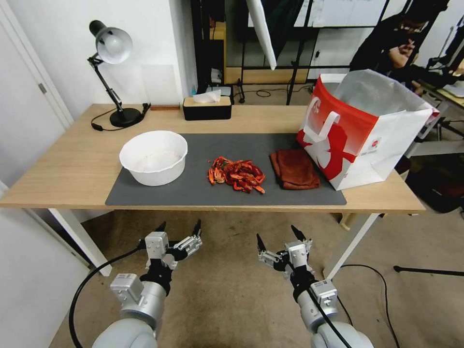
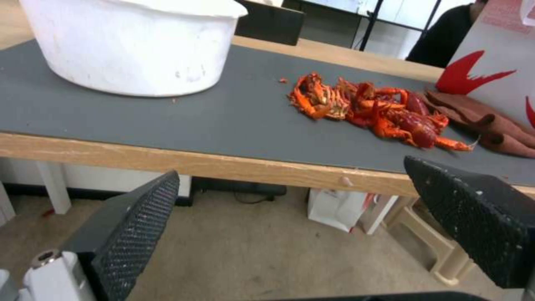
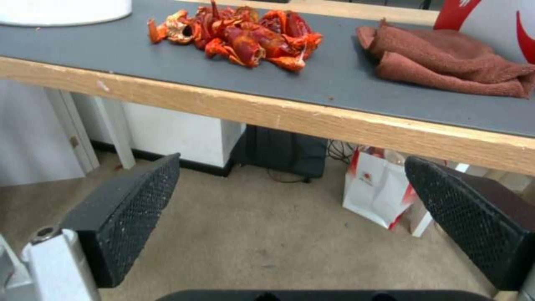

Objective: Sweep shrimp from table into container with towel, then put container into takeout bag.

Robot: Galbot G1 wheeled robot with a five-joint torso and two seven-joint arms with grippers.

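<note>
We face a room with a white wall (image 1: 154, 43) at the far left and a pale door (image 1: 24, 96) nearer on the left. The floor is worn beige carpet (image 1: 227, 295), with black cables trailing across it at the right. A black desk lamp (image 1: 113, 72) with a silver shade stands at the far left, and just to its right sits a black tissue box (image 1: 207, 108) with a wooden lid. Beyond, we see dark metal stands (image 1: 299, 43) and a white board leaning. Under the desk near the right, a small white paper bag (image 3: 376, 190) rests on the carpet.
</note>
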